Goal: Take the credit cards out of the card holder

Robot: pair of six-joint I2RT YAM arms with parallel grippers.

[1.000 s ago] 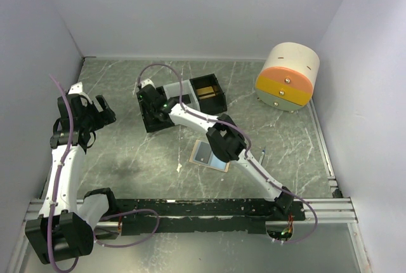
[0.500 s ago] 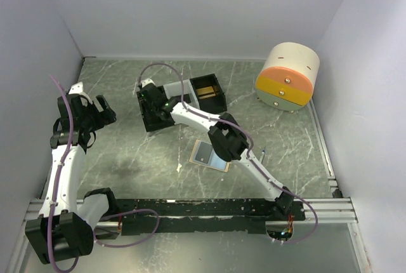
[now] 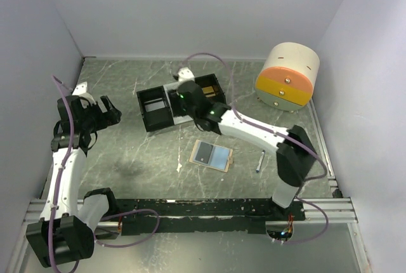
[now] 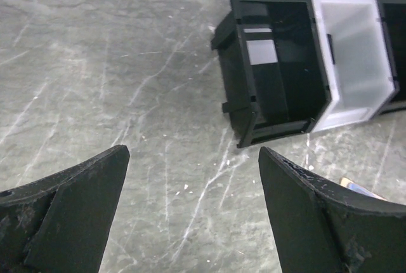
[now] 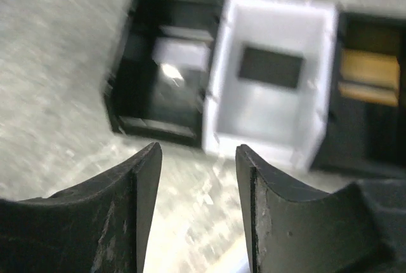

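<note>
1. At the lower centre of the overhead view, the card holder (image 3: 212, 156) lies open and flat on the desk (image 3: 127, 152). Its left half shows a dark rectangle and its right half is pale blue. The right arm (image 3: 244, 127) reaches to the upper centre, with its wrist over the middle of the three-compartment tray (image 3: 154, 124). The card holder sits below and slightly right of that wrist, well apart from it. The left fingers (image 3: 105, 104) are at the left of the frame, spread wide and released, far from the card holder. A small whitish stick (image 3: 260, 160) lies to the right of the card holder. A cream drum (image 3: 288, 76) with orange and yellow bands stands at the upper right.

2. Left wrist view: the left fingers (image 4: 70, 216) fill the two bottom corners, wide apart with only bare desk between them. The tray (image 4: 244, 95) is at the upper right, and its black end compartment holds a pale card (image 4: 261, 51). One corner of the card holder (image 4: 360, 187) peeks in at the lower right, just above the right-hand finger.

3. Right wrist view, blurred: the right fingers (image 5: 127, 209) rise from the bottom edge, parted, and the gap between them is empty, so they grasp nothing. The tray (image 5: 216, 95) spans the upper frame above them. The pale card (image 5: 183, 52) is in the left black compartment, a dark card (image 5: 271, 67) is in the white middle one, and a gold card (image 5: 371, 68) is in the right black one.
</note>
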